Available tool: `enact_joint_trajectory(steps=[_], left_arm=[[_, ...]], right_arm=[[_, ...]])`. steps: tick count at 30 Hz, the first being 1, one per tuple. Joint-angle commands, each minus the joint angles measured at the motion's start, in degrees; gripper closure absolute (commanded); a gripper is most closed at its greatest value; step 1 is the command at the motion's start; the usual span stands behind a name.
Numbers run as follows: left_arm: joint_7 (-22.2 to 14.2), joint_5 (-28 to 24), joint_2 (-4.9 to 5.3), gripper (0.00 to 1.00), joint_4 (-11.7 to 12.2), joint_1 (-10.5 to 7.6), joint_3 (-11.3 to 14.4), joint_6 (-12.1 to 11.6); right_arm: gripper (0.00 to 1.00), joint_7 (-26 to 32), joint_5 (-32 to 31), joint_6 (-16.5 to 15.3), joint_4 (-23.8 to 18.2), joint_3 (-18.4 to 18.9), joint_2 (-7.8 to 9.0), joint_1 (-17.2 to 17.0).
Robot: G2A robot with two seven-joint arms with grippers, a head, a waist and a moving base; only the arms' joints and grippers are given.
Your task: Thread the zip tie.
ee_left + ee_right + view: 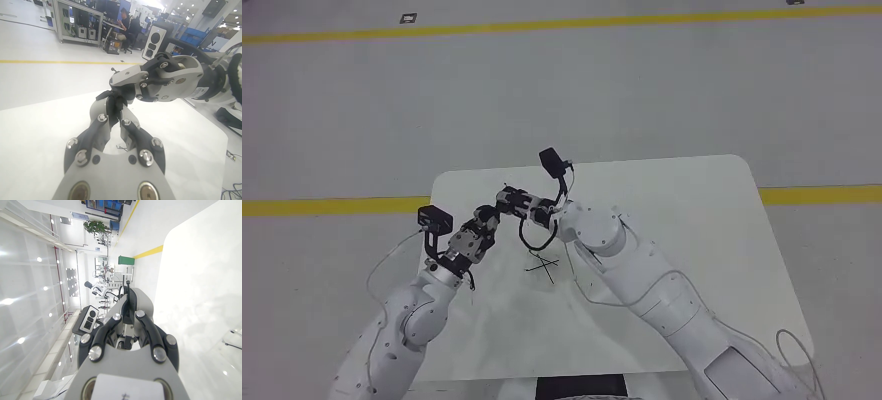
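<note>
Gripping a black zip tie [128, 284] between the tightly closed fingers of the right gripper [129, 293], the small head poking out just past the fingertips. Meeting it tip to tip, the left gripper [114, 106], likewise clamped shut, pinching a bunched black strip [102, 96] that touches the right gripper's dark pad. Cannot tell whether that strip is the same tie's tail. Held in the air above the far left part of the white table [692, 200], clear of the surface. Lying flat on the table nearer the robot and a little to the right of the grippers, a few loose thin black ties [542, 265], crossed over one another and apart from both grippers. Running across the pale floor [642, 90] beyond the table, a yellow line [542, 25].
</note>
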Motion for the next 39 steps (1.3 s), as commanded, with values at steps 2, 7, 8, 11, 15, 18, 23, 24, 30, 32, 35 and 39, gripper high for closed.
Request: enact_joint_trajectory(steps=[2, 7, 8, 11, 15, 18, 23, 24, 30, 32, 35, 39], left_arm=[[0.0, -0.2, 0.03, 1.0, -0.1, 0.17, -0.1, 0.0], [-0.1, -0.6, 0.12, 1.0, -0.3, 0.43, -0.2, 0.0], [-0.1, -0.6, 0.14, 1.0, -0.4, 0.45, -0.2, 0.0], [-0.2, -0.6, 0.21, 1.0, -0.5, 0.52, -0.2, 0.0], [-0.2, -0.5, 0.3, 0.89, -0.6, 0.55, -0.1, 0.0], [-0.1, -0.6, 0.37, 0.9, -0.6, 0.54, -0.1, 0.0], [-0.1, -0.7, 0.48, 0.92, -0.5, 0.46, 0.0, 0.0], [-0.2, -0.7, 0.49, 0.93, -0.5, 0.43, 0.1, 0.0], [-0.1, -1.0, 0.6, 0.96, -0.4, 0.24, 0.3, 0.0], [0.0, -1.0, 0.63, 0.95, -0.3, 0.16, 0.3, 0.0], [0.0, -1.1, 0.69, 0.89, -0.3, 0.05, 0.5, 0.0], [0.1, -1.0, 0.75, 0.75, -0.1, -0.13, 0.5, 0.0]], right_arm=[[1.0, 0.0, -0.1, 0.1, -0.1, 0.0, 0.02, -0.1], [1.0, 0.2, -0.2, 0.0, -0.1, 0.0, 0.02, -0.2], [1.0, 0.2, -0.1, -0.1, 0.0, 0.0, 0.01, -0.2], [1.0, 0.2, 0.0, -0.2, 0.1, 0.0, -0.04, -0.1], [1.0, 0.2, 0.1, -0.3, 0.4, -0.1, -0.1, 0.0], [1.0, 0.2, 0.2, -0.4, 0.6, -0.1, -0.15, 0.1], [1.0, 0.1, 0.3, -0.5, 0.9, -0.1, -0.22, 0.2], [1.0, 0.1, 0.3, -0.5, 0.9, -0.1, -0.22, 0.2], [1.0, 0.3, 0.4, -0.6, 1.3, -0.3, -0.3, 0.4], [1.0, 0.3, 0.4, -0.6, 1.4, -0.3, -0.32, 0.4], [1.0, 0.2, 0.4, -0.6, 1.5, -0.3, -0.35, 0.4], [1.0, 0.2, 0.4, -0.8, 1.6, -0.3, -0.39, 0.5]])
